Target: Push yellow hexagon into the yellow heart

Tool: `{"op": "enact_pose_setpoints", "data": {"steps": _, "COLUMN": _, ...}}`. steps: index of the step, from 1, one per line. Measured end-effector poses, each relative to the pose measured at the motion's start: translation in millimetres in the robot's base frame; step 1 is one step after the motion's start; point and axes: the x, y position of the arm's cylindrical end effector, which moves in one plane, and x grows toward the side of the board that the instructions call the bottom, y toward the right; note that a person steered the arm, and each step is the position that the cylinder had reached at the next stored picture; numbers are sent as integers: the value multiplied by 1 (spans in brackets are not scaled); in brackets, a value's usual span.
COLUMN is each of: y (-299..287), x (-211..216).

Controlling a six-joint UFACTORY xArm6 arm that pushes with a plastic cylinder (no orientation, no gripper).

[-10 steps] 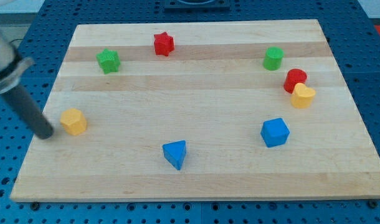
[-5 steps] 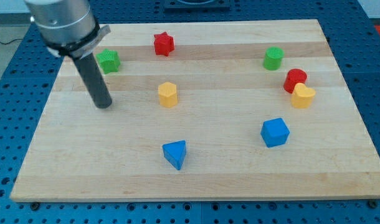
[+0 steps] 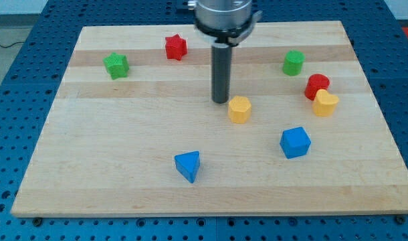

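The yellow hexagon [image 3: 239, 109] sits near the middle of the wooden board [image 3: 124, 174]. My tip [image 3: 220, 100] stands just to its upper left, close beside it; I cannot tell if they touch. The yellow heart [image 3: 325, 103] lies at the view's right, touching the red cylinder [image 3: 317, 86] just above it. A wide gap of board separates the hexagon from the heart.
A blue cube [image 3: 295, 142] lies to the lower right of the hexagon. A blue triangular block [image 3: 188, 165] is at the bottom centre. A green cylinder [image 3: 293, 63] is at upper right, a red star [image 3: 175, 47] at top centre, a green star [image 3: 116, 65] at upper left.
The yellow hexagon has moved from the board's left side to the middle, rightward. My tip has followed it to the right and now stands at its upper left.
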Motion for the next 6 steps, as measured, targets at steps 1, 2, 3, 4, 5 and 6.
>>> {"op": "enact_pose_setpoints", "data": {"steps": 1, "y": 2, "x": 26}}
{"op": "enact_pose_setpoints", "data": {"steps": 2, "y": 46, "x": 36}}
{"op": "enact_pose_setpoints", "data": {"steps": 3, "y": 118, "x": 36}}
{"op": "enact_pose_setpoints", "data": {"steps": 4, "y": 136, "x": 36}}
{"op": "enact_pose_setpoints", "data": {"steps": 5, "y": 128, "x": 38}}
{"op": "enact_pose_setpoints", "data": {"steps": 6, "y": 65, "x": 36}}
